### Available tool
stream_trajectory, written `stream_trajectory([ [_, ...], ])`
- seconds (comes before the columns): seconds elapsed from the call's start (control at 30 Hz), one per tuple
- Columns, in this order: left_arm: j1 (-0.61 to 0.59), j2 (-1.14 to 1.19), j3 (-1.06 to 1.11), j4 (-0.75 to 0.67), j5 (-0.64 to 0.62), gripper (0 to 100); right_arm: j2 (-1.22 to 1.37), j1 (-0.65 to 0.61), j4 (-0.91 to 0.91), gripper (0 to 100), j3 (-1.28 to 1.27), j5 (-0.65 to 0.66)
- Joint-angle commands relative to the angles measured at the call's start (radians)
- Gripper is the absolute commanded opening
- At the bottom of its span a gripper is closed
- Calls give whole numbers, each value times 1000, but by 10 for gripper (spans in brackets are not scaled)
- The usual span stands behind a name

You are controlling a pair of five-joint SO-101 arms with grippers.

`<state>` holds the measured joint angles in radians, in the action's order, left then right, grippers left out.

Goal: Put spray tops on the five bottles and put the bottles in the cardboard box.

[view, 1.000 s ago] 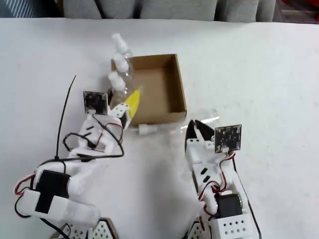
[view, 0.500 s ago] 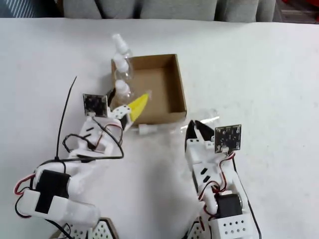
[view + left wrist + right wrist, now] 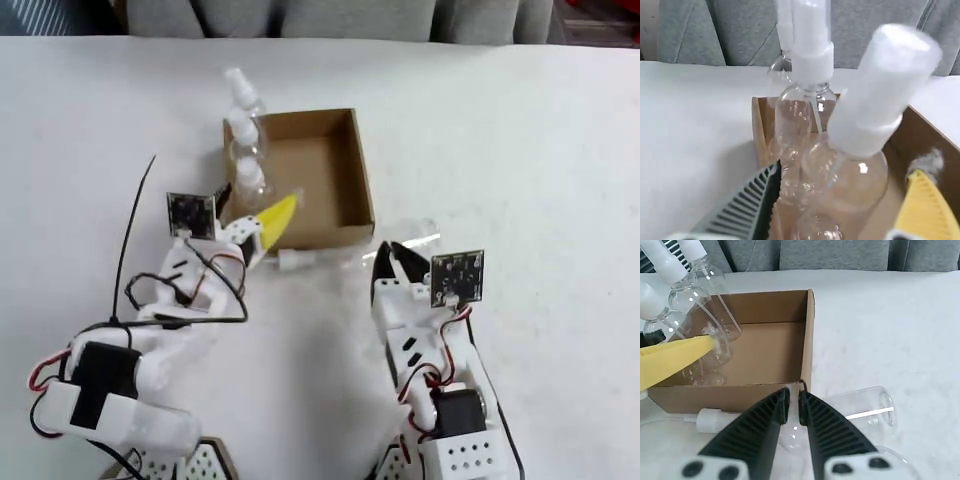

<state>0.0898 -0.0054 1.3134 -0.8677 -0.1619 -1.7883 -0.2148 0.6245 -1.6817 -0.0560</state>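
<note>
Right hand (image 3: 793, 396) first: black fingers pinched to a mere slit, gripping nothing, parked just short of the near wall of the open brown cardboard box (image 3: 360, 170). Off its left side a loose white spray top (image 3: 715, 420) lies on the white surface (image 3: 520, 150), and just ahead to its right a clear plastic bottle with no top (image 3: 865, 405) lies on its side, so that pair is waiting for assembly. Over to the left hand (image 3: 848, 171), grey finger one side and yellow the other, open wide around a clear round bottle with a white spray top (image 3: 248, 190). And here's the move: over the last second this hand has opened to free the bottle inside the box's left wall, the yellow finger now reaching over the cardboard floor, and in the last half second it has all but settled. By the look of it the bottle rests tilted just inside that wall, already let go. Just beyond it along the same wall stand two more clear capped bottles (image 3: 250, 105), leaning outward. Count this one and that's three boxed, I'd judge.
</note>
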Motion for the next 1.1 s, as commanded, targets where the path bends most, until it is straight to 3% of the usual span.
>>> stream_trajectory([
  [0.0,-8,-8,-3,-35,8,369,-15,7,2,18,-8,14],
  [0.27,-8,-27,5,-35,8,369,-15,7,2,18,-8,14],
  [0.93,-8,-329,244,-28,8,365,-15,7,2,18,-8,15],
  [1.07,-10,-409,310,-28,8,365,-15,7,2,18,-8,72],
])
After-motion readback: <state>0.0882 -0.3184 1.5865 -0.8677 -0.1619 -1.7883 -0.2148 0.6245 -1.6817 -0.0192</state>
